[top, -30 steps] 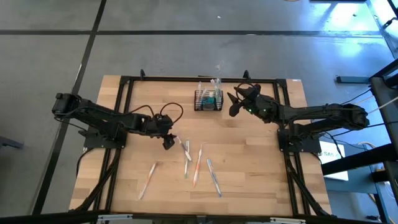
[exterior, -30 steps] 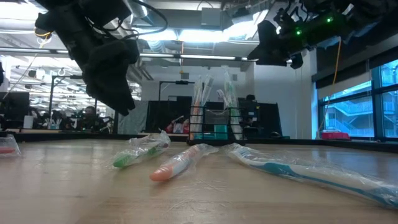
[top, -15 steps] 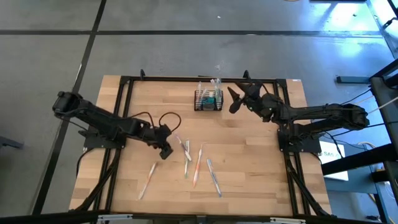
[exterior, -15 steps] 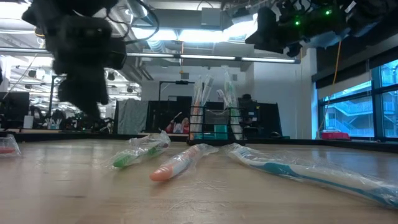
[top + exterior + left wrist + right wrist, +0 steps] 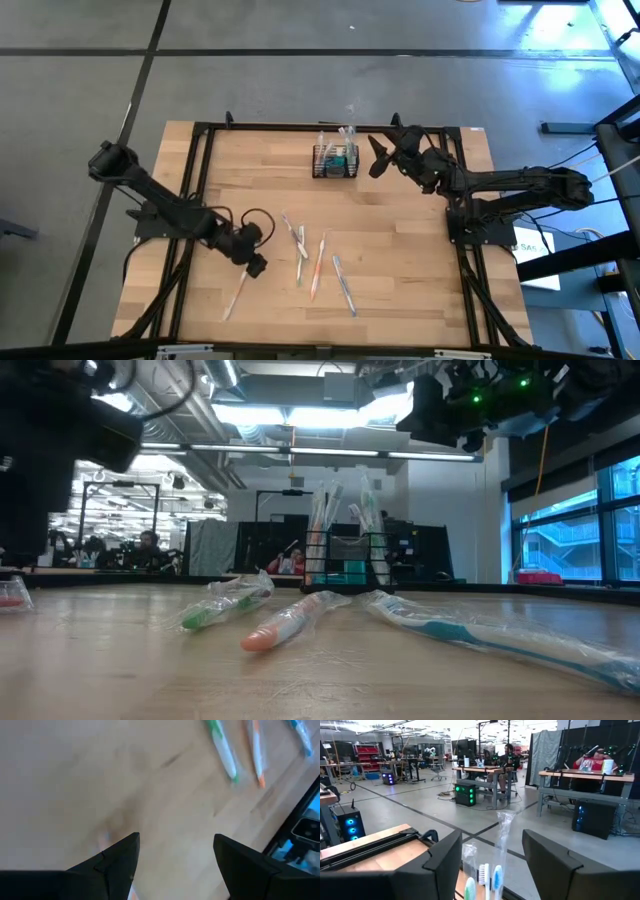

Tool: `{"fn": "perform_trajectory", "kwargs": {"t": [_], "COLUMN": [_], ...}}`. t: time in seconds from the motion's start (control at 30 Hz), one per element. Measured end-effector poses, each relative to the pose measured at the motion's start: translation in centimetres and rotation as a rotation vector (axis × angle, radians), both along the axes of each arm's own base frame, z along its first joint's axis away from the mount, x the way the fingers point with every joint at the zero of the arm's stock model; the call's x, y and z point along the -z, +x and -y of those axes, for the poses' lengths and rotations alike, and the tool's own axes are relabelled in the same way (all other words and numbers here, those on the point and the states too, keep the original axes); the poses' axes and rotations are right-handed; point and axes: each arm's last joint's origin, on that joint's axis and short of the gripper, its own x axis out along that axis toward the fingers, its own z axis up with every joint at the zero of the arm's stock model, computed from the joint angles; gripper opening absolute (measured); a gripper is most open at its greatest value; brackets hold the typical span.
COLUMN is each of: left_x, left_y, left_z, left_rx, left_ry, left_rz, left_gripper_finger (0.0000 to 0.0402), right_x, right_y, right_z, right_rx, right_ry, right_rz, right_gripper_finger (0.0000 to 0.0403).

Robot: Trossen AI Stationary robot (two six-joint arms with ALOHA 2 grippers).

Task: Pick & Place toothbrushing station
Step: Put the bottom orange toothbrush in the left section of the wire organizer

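The toothbrushing station, a small black wire-mesh caddy (image 5: 335, 161), stands at the table's far middle, with wrapped toothbrushes and teal tubes upright in it; it also shows in the low view (image 5: 345, 560). My right gripper (image 5: 377, 158) is open, raised just right of the caddy; its wrist view (image 5: 492, 855) looks over the wrapped brush tops (image 5: 501, 845). My left gripper (image 5: 256, 267) is open and empty, low over the far end of a pink toothbrush (image 5: 238, 290) at the near left, and its wrist view (image 5: 176, 855) shows bare wood between the fingers.
Several wrapped toothbrushes lie loose mid-table: a green one (image 5: 300, 256), an orange one (image 5: 318, 266), a blue one (image 5: 344, 286) and one more (image 5: 293, 236). They show in the low view as green (image 5: 225, 603), orange (image 5: 290, 622) and blue (image 5: 480, 630). A black frame (image 5: 200, 180) runs round the table.
My left gripper has swung away from the loose toothbrushes toward the table's near edge and a little left, ending over the pink toothbrush's far end. My right gripper has shifted slightly toward the far edge beside the caddy. No object has moved.
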Motion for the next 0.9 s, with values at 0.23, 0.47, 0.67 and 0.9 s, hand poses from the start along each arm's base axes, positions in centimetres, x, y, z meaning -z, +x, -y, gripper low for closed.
{"fn": "perform_trajectory", "kwargs": {"t": [0.23, 0.47, 0.67, 0.9], "left_x": [0.0, 0.9, 1.3, 1.2], "left_y": [-1.7, -2.9, -2.8, -2.3], "left_z": [2.7, 4.8, 6.5, 8.6], "left_rx": [-0.087, -0.144, -0.148, -0.118], "left_ry": [-0.050, -0.076, -0.083, -0.097], "left_rz": [-0.009, -0.051, -0.089, -0.115], "left_gripper_finger": [0.0251, 0.0251, 0.0251, 0.0251], "right_x": [0.0, 0.1, 0.2, 0.4], "right_y": [0.0, 0.0, 0.0, 0.0], "right_z": [0.1, 0.1, 0.1, 0.1], "right_rx": [0.003, -0.001, -0.003, -0.003], "right_ry": [0.002, 0.034, 0.064, 0.067], "right_rz": [0.001, 0.027, 0.037, 0.020], "right_gripper_finger": [0.0210, 0.0210, 0.0210, 0.0210]}}
